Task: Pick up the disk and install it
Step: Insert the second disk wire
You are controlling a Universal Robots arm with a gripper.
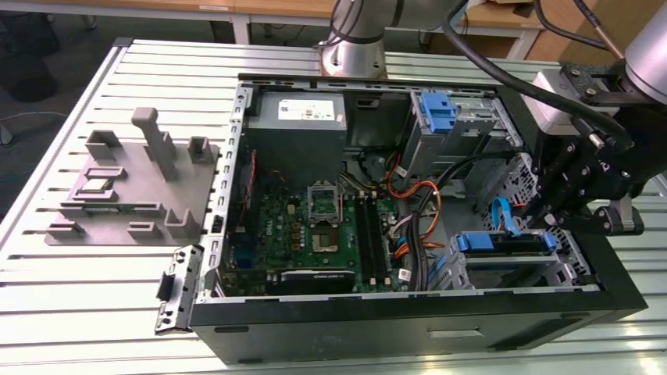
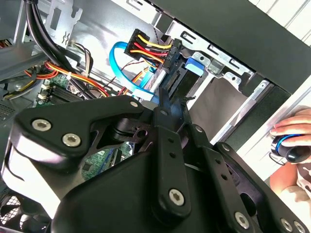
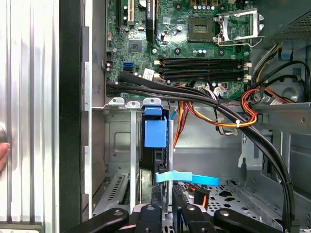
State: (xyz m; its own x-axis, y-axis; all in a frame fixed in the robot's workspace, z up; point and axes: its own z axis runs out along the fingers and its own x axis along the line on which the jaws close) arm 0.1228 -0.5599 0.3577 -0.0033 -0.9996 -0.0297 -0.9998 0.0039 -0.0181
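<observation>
The disk lies in its blue carrier in the drive cage at the near corner of the open computer case, on the exterior view's right. Its blue carrier end shows in the first wrist view, and a blue tab of it in the second wrist view. My gripper hangs just above the disk's outer end. In the second wrist view the black fingers meet in a narrow point beside the coloured power connector. The gripper is shut with nothing visible between the tips.
A light blue data cable and black and orange wire bundles cross beside the cage. The motherboard fills the case floor, a grey power supply sits at the back. A grey fixture stands outside. A person's hand rests near the case.
</observation>
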